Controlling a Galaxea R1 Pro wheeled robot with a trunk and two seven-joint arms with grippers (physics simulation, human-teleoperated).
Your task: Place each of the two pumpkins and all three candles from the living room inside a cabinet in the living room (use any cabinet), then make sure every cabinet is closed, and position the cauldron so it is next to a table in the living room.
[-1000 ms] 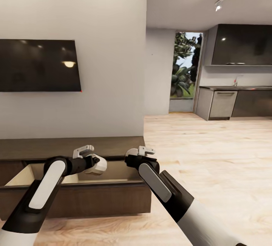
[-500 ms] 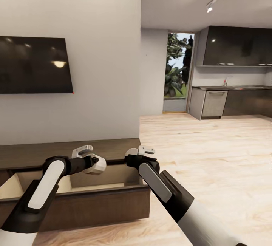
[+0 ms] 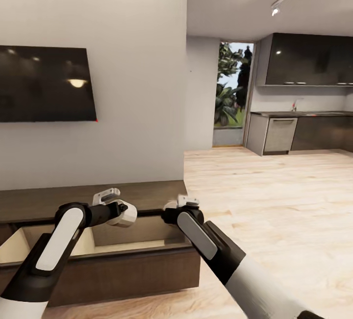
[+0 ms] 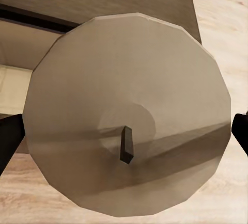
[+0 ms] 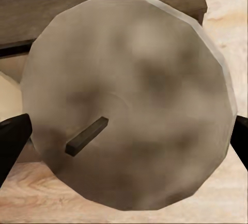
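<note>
The left end effector (image 4: 124, 136) is clenched on a pale beige candle (image 4: 129, 115), whose round top and dark wick nub are seen close between the two black fingertips (image 4: 9, 141) in the left wrist view. The right end effector (image 5: 124, 136) is likewise clenched on a second, mottled grey-tan candle (image 5: 129, 100), its wick lying tilted across the top, with black fingertips (image 5: 11, 136) at either side in the right wrist view.

In the head view both end effectors, left (image 3: 122, 212) and right (image 3: 171, 211), are held side by side but apart above the open drawer (image 3: 132, 240) of the cabinet (image 3: 147, 194). The drawer is pulled out toward the robot; its light wood inside is shown, and what lies in it cannot be told. Beneath the candles, the dark brown cabinet top and the pale wood floor (image 3: 274, 201) are seen in both wrist views.

Behind the cabinet a grey wall carries a black television (image 3: 44, 84). Farther off, to the right, a doorway (image 3: 233, 91) opens on green plants, and grey kitchen units (image 3: 304, 133) are set along the far wall beneath a dark upper cupboard (image 3: 309, 59).
</note>
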